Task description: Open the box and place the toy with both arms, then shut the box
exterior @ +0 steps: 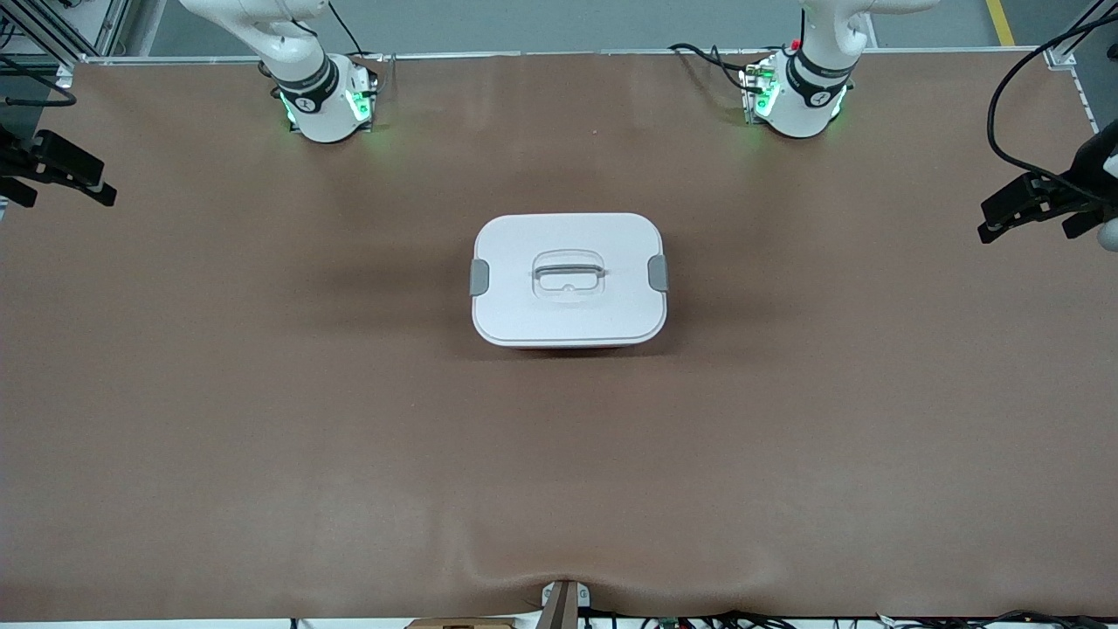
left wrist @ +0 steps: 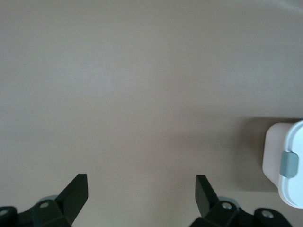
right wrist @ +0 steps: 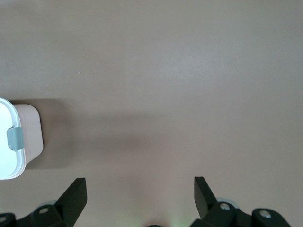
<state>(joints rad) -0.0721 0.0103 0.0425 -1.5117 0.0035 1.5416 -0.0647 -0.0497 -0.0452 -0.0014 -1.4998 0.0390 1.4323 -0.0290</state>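
- Box (exterior: 569, 279): a rounded-rectangular tub sitting at the middle of the brown surface (exterior: 262, 419), about midway between the two arms' ends. Its white lid (exterior: 568, 306) is on and lies flat over the tub.
- Grey clips sit on the two short sides of the lid, one toward the right arm's end (exterior: 479, 277) and one toward the left arm's end (exterior: 659, 273). Both lie against the lid's edge.
- A recessed grey handle (exterior: 569, 272) lies flat in the centre of the lid.
- Pale pink wall of the tub shows under the lid in both wrist views (left wrist: 273, 153) (right wrist: 29, 135), with a grey clip above it in each.
- Left tool (exterior: 1013, 214) hangs over the left arm's end of the surface, well apart from the box. In the left wrist view its fingers (left wrist: 75, 191) stand wide apart with only bare surface between them; it is released and grasps nothing.
- Right tool (exterior: 74, 179) hangs over the right arm's end of the surface, also well apart from the box. Its fingers (right wrist: 75, 194) are likewise spread wide and hold nothing.
- Both arm bases (exterior: 327, 105) (exterior: 799, 100) stand at the surface's edge farthest from the front camera, with green lights glowing on them.
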